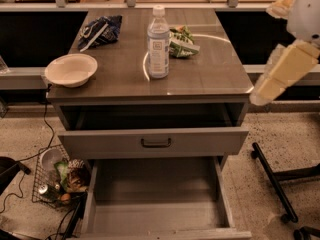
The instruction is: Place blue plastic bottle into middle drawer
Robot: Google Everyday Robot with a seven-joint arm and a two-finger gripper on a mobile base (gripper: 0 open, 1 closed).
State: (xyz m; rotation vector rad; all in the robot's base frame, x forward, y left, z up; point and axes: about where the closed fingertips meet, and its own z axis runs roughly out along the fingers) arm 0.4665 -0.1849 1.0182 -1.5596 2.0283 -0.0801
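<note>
Pale arm (306,15) enters at upper right, beyond desk's (210,79) right edge, sloping down-left. Cream gripper (264,90) hangs just outside right edge near front right corner, tip angled down-left, blurred.

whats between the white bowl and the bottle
Only bare tabletop separates white bowl and blue plastic bottle in camera view; the gripper hangs at the tabletop's right edge.

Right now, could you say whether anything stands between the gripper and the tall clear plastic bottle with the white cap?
Nothing visible does. The gripper hangs beyond the front right corner of the brown tabletop; the tall clear plastic bottle stands mid-top, only bare surface between. The crumpled green packet lies behind that line.
</note>
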